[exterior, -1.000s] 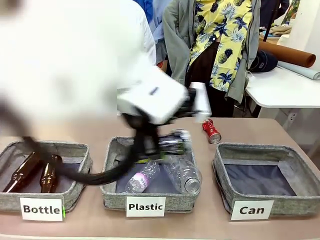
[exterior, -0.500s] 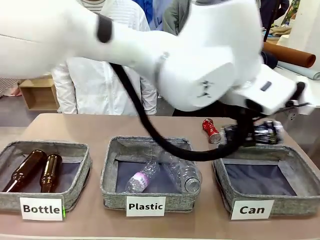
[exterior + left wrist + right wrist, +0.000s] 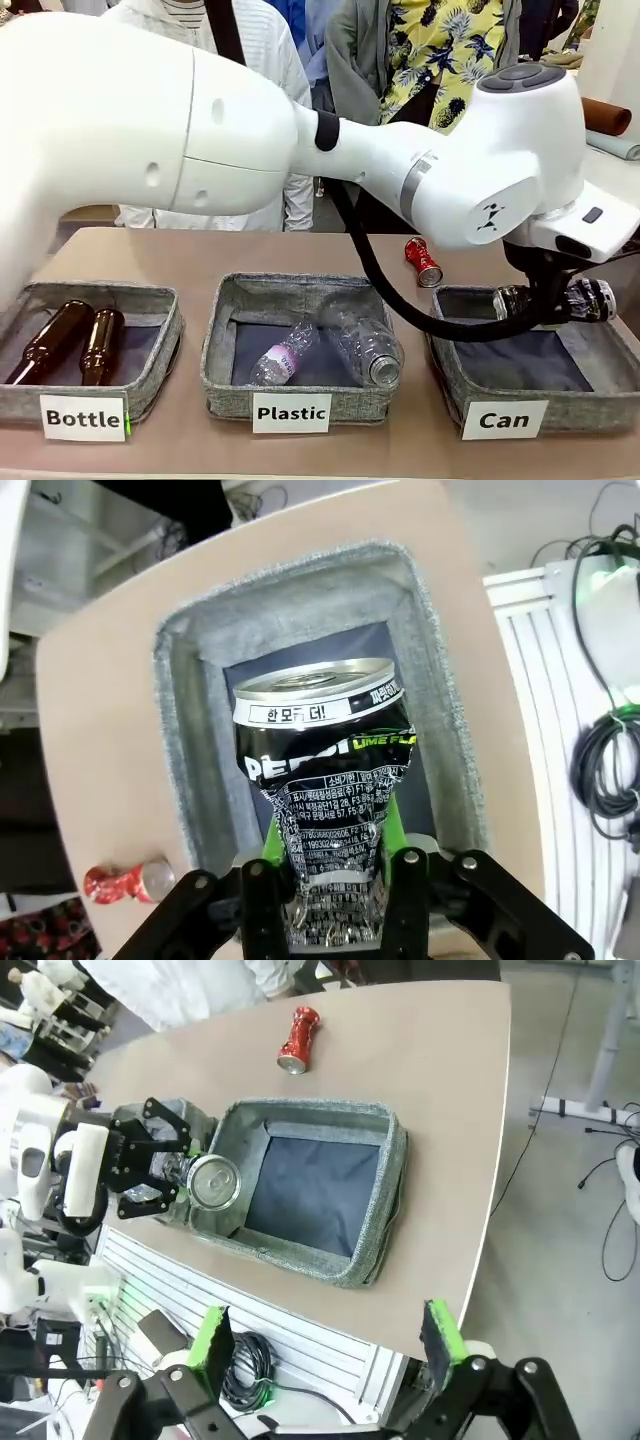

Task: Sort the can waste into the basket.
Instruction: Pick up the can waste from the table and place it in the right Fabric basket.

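Front view: left gripper (image 3: 548,300) clamped across the crushed black can (image 3: 590,298), held sideways just above the far right part of the Can basket (image 3: 447,345). Basket set at the table's (image 3: 150,255) near right corner, white "Can" label on its near wall. Red can (image 3: 423,262) lying on the table beyond the basket's far left corner, apart from it. Bottle basket (image 3: 160,300) with brown bottles and Plastic basket (image 3: 222,310) with clear bottles in a row to the left.

Left wrist view: green pads (image 3: 272,842) pressed to both sides of the dented black can (image 3: 320,770), silver top end pointing away, dark lining of the basket (image 3: 440,680) straight beneath. Red can (image 3: 125,882) on bare table outside the basket's corner.

Right wrist view: right gripper (image 3: 325,1332) with fingers spread wide, nothing between them, hanging off the table's edge. Beyond it, left gripper (image 3: 140,1160) holding the black can (image 3: 212,1182) over one short end of the basket (image 3: 385,1200). Red can (image 3: 298,1038) past the basket, near the table's far edge.
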### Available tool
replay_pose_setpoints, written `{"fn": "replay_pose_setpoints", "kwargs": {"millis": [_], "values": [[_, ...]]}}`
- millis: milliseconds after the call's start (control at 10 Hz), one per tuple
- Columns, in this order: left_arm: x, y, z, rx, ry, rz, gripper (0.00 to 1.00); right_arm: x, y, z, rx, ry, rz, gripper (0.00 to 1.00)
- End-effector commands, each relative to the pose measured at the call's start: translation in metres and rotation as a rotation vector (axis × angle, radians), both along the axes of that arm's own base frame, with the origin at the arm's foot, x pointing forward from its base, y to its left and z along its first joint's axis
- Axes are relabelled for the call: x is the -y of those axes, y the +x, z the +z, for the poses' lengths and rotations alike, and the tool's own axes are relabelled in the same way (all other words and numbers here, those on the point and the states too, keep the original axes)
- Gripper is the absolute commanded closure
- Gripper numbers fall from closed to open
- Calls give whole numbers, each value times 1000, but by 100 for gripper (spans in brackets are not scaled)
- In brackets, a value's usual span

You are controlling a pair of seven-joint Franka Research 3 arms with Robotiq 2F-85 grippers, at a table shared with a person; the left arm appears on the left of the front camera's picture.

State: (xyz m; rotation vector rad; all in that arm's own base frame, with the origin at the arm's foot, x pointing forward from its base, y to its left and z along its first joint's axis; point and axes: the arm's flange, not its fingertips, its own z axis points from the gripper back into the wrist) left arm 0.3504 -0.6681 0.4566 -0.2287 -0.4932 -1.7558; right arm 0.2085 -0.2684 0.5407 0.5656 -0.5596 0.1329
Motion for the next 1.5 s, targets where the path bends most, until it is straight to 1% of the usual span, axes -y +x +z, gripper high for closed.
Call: {"fn": "replay_pose_setpoints", "kwargs": {"millis": [0, 100, 200, 300, 400, 800, 900, 1000, 1100, 1200, 1300, 1400], "values": [[11, 5, 15, 14, 26, 20, 61, 0, -1, 4, -11, 10, -5, 0], [10, 5, 15, 16, 33, 17, 61, 0, -1, 4, -11, 10, -5, 0], [9, 5, 14, 13, 39, 13, 19, 0, -1, 4, -11, 10, -5, 0], [8, 5, 15, 19, 41, 8, 4, 0, -1, 4, -11, 10, -5, 0], [7, 4, 16, 19, 43, 4, 0, 0, -1, 4, -11, 10, -5, 0], [-3, 2, 18, 21, 59, 8, 0, 0, -1, 4, -11, 10, -5, 0], [-15, -4, 25, 35, 106, 46, 0, -1, 1, 1, -1, -3, 3, 0], [-36, -10, 36, 53, 142, 72, 0, -7, 12, 3, -17, -18, 16, 0], [-69, -16, 53, 58, 135, 96, 0, -20, 27, 7, -30, -46, 22, 0], [-111, -21, 74, 72, 91, 125, 0, -38, 44, 14, -25, -46, 52, 0], [-158, -25, 94, 68, 40, 161, 0, -60, 64, 19, -31, -46, 67, 0], [-217, -26, 111, 93, -36, 252, 0, -89, 89, 23, -27, -47, 94, 0]]}}
